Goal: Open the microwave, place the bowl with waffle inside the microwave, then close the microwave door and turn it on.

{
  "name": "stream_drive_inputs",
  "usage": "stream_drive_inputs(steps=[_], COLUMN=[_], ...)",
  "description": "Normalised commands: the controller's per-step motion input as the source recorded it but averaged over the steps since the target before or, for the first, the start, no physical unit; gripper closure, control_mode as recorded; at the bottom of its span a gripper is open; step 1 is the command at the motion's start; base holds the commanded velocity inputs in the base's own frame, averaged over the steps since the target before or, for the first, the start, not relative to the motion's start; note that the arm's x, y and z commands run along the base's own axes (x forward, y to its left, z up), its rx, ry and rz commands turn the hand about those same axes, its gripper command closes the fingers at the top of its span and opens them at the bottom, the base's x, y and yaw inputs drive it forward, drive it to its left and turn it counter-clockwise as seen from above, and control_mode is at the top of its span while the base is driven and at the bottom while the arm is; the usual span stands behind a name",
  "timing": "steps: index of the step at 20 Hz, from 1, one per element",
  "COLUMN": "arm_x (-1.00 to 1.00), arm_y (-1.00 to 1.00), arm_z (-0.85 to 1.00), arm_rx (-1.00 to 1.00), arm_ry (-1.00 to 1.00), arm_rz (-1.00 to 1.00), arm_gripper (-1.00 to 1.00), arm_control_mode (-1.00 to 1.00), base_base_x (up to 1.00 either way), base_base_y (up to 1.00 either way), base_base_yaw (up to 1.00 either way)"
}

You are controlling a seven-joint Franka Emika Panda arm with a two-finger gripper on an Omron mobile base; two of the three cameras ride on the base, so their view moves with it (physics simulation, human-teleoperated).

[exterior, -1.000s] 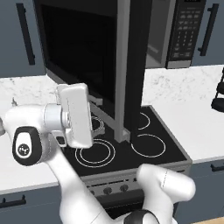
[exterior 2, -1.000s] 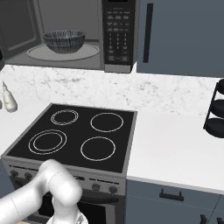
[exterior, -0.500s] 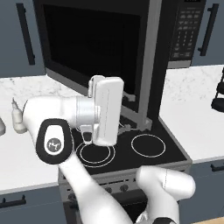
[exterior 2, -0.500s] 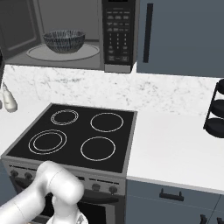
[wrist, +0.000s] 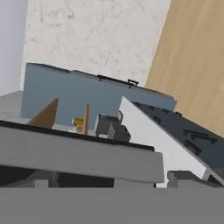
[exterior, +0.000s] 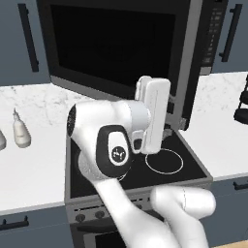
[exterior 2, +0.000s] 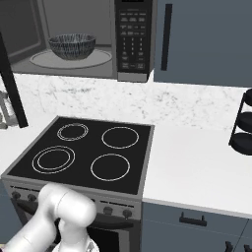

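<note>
The microwave (exterior 2: 98,19) stands open above the stove, its button panel (exterior 2: 133,39) on the right. Inside, the dark ribbed bowl (exterior 2: 73,45) rests on the glass turntable (exterior 2: 101,59); the waffle is hidden by the bowl's wall. The microwave door (exterior: 116,53) is swung partway across the opening, and its dark edge (exterior 2: 12,83) shows at the left of the right base view. My white hand (exterior: 154,115) is up against the door's lower right part. My gripper (wrist: 113,178) is open and holds nothing; a grey edge with a dark rim lies just beyond the fingertips.
The black stovetop (exterior 2: 88,152) lies below the microwave. A small bottle (exterior: 20,131) stands on the marble counter to its left, and a black tiered rack (exterior 2: 243,128) on the counter to its right. Blue-grey cabinets (exterior 2: 206,39) flank the microwave.
The door has swung from edge-on toward the microwave's front. My arm and hand have moved right along with it. The bowl has stayed on the turntable.
</note>
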Motion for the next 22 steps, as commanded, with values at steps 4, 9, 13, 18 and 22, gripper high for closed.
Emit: stream_drive_inputs(steps=[4,9,13,18,22], arm_x=[0.44,0.4,0.35,0.56,0.56], arm_y=[-0.5,-0.33,-0.34,-0.29,-0.27], arm_z=[0.0,0.0,0.01,0.0,0.0], arm_rx=[0.09,0.13,0.16,0.18,0.19], arm_ry=[-0.08,-0.13,-0.13,-0.11,-0.12], arm_rz=[0.22,0.21,0.22,0.26,0.29], arm_gripper=[-1.0,-1.0,-1.0,-1.0,-1.0], arm_control_mode=[-1.0,-1.0,-1.0,-1.0,-1.0], base_base_x=[0.0,0.0,0.0,0.0,0.0], base_base_y=[0.0,0.0,0.0,0.0,0.0], base_base_yaw=[0.0,0.0,0.0,0.0,0.0])
